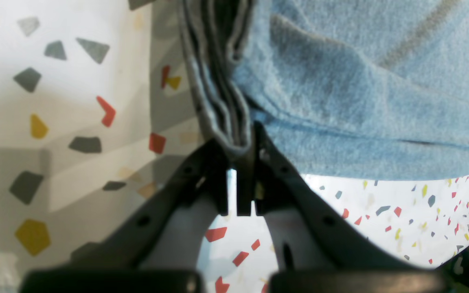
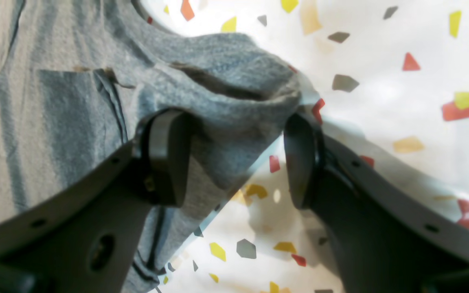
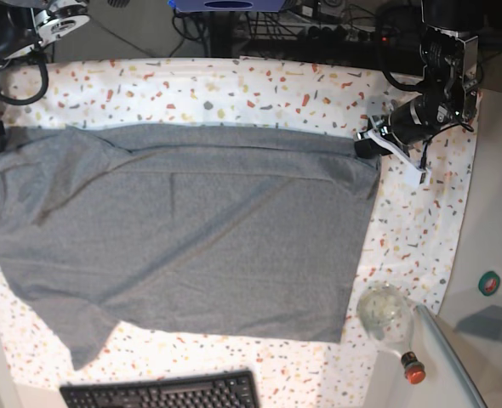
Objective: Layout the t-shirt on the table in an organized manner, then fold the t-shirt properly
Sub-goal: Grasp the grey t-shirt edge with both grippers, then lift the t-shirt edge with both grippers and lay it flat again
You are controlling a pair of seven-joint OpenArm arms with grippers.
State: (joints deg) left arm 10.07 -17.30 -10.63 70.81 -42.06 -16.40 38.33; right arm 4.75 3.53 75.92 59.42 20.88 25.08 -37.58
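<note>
T-shirt (image 3: 191, 229) lies spread across most of the desk (image 3: 421, 229), largely flat, with a ridge along its far edge and a sleeve trailing at the near left. The left claw (image 1: 240, 152) pinches a bunched edge at the far right corner. The right claw (image 2: 234, 158) is spread, with cloth between its jaws at the far left corner. Laying out looks nearly done; smoothing remains, and no proper fold shows yet.
</note>
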